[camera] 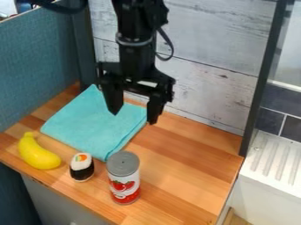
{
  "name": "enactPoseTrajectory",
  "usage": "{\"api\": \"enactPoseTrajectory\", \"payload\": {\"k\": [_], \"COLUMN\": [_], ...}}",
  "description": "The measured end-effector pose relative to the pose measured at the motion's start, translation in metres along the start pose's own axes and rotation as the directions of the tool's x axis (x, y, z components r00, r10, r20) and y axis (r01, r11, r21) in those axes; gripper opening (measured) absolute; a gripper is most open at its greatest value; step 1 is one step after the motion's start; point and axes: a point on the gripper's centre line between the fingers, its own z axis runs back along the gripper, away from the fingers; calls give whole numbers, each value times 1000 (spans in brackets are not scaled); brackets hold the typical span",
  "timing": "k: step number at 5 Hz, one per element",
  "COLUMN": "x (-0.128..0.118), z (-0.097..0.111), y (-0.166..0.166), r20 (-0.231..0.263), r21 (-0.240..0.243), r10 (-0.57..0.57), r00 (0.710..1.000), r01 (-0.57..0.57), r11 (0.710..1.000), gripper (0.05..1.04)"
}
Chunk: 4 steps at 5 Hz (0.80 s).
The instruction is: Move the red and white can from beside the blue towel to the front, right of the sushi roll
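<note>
The open, empty gripper point(134, 117) hangs at upper centre near the cloth point(94, 123); towards lower left, banana point(38, 154), sushi point(82, 167) and can point(124, 178) sit ungrasped, any handling seemingly ahead

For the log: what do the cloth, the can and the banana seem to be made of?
Cloth: matte fabric, by its soft folded edge.
Can: possibly metal, with a dull grey top and printed sides.
Banana: probably smooth plastic, given its even yellow and slight shine.

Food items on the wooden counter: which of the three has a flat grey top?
The tomato can, standing upright to the right of the sushi piece. The sushi's top is white and orange, and the banana is yellow.
</note>
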Motion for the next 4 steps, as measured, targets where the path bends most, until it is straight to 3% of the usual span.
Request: {"api": "enactPoseTrajectory", "payload": {"k": [1, 4], "x": [-4, -4], "z": [4, 4], "y": [10, 12], "r20": [-51, -55], "r21": [-12, -14], "r10": [-11, -7], "r00": [999, 998], "r01": [10, 6], "r11": [1000, 1000], "gripper": [1001, 1001]}}
